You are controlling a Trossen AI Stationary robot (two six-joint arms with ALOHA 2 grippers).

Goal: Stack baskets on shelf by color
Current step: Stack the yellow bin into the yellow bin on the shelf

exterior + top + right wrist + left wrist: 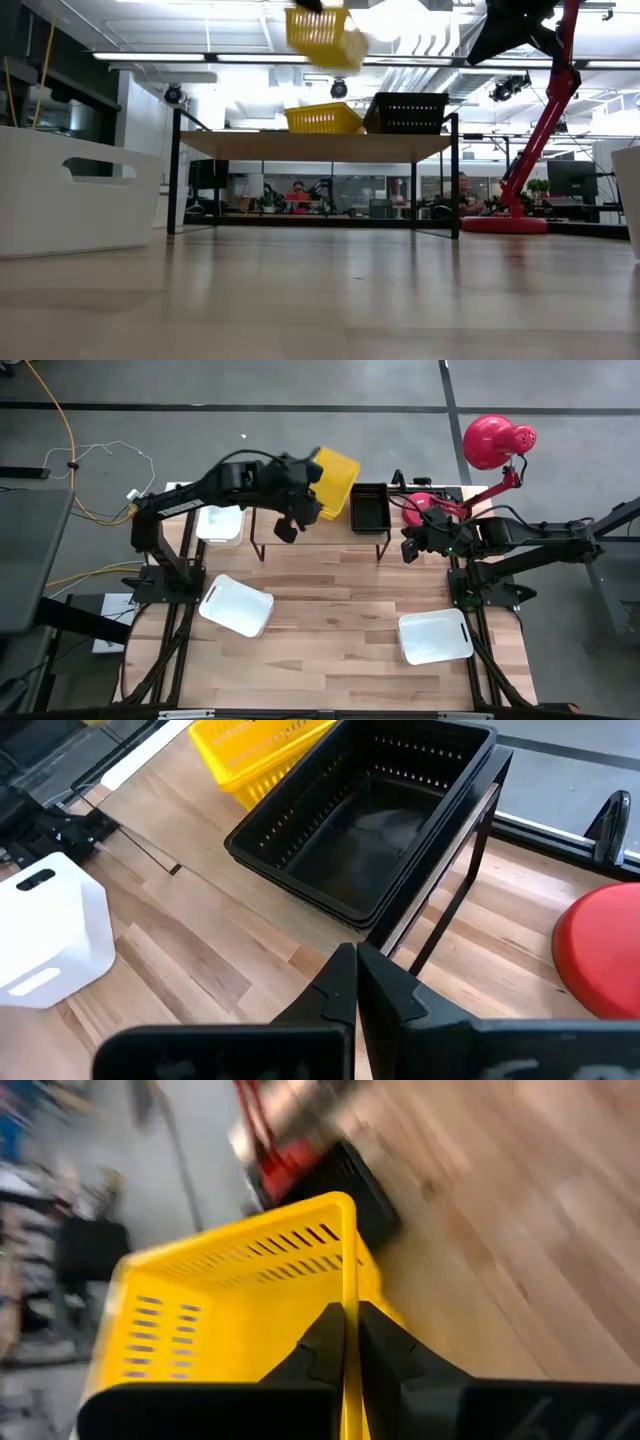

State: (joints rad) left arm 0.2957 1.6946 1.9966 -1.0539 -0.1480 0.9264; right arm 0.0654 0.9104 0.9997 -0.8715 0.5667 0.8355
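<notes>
My left gripper (pixel 312 488) is up above the shelf (pixel 300 532) and shut on a yellow mesh basket (pixel 336 480), which shows high over the plank in the low view (pixel 325 36). A second yellow basket (pixel 322 118) and a black basket (pixel 405 112) sit side by side on the shelf top. My right gripper (pixel 355 958) is shut and empty, hovering beside the shelf's right end (pixel 410 545), near the black basket (pixel 365 815). White baskets lie on the table (pixel 237 605), (pixel 435 637), (pixel 220 525). My left gripper pinches the yellow basket's wall at its top rim (pixel 348 1280), one finger inside the basket and one outside. The basket is lifted clear of the shelf and tilted.
A red desk lamp (pixel 490 440) stands at the table's far right corner, its base (pixel 600 950) close to my right gripper. A white basket (pixel 70 190) stands near the low camera on the left. Bare wood lies between the shelf and the table's near edge.
</notes>
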